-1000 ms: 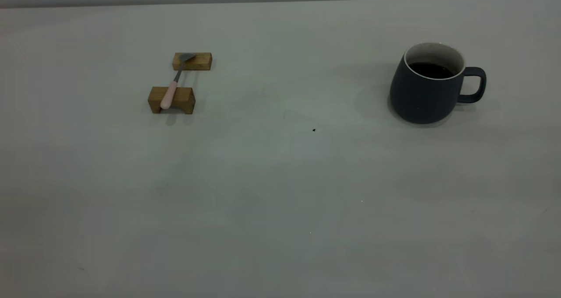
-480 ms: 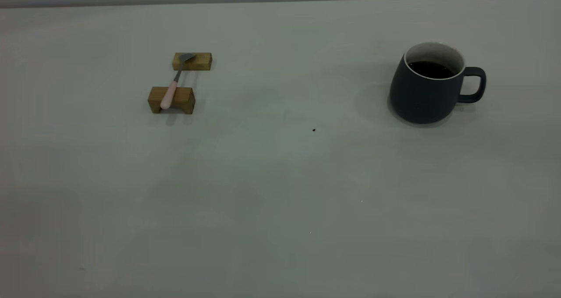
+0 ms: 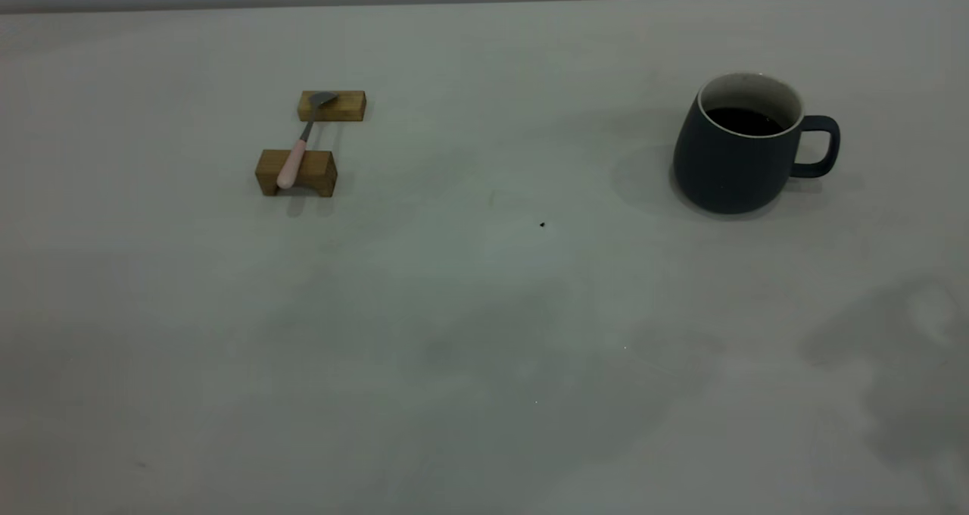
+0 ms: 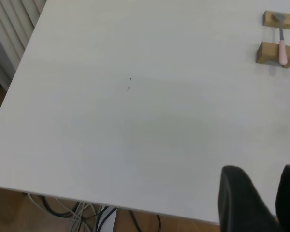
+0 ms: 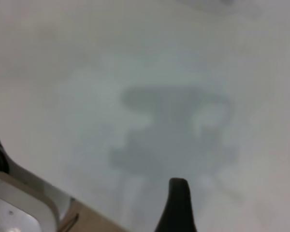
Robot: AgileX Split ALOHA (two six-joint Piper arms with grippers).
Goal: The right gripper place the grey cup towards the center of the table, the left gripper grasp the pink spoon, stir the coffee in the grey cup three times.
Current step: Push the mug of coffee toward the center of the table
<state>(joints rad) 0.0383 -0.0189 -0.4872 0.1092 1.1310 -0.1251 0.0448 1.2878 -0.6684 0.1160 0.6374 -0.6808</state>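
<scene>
The grey cup (image 3: pixel 738 151) stands upright at the table's (image 3: pixel 484 310) far right, handle pointing right, with dark coffee (image 3: pixel 746 121) inside. At the far left the pink spoon (image 3: pixel 297 154) lies bridged across two wooden blocks, its bowl on the farther one; the left wrist view shows that spoon (image 4: pixel 282 46) far off. Neither gripper appears in the exterior view. My left gripper (image 4: pixel 261 170) hovers over the table's near edge, open, with nothing between its fingers. From the right gripper only one black finger (image 5: pixel 178 203) shows, above bare table and its own shadow.
Two brown wooden blocks (image 3: pixel 296 173) (image 3: pixel 333 106) carry the spoon. A tiny dark speck (image 3: pixel 542 225) marks the middle of the table. An arm's shadow (image 3: pixel 893 348) lies at the near right. Cables (image 4: pixel 82 212) hang below the table edge.
A dark arm shadow has spread over the table's near right corner. The cup, spoon and blocks have not moved.
</scene>
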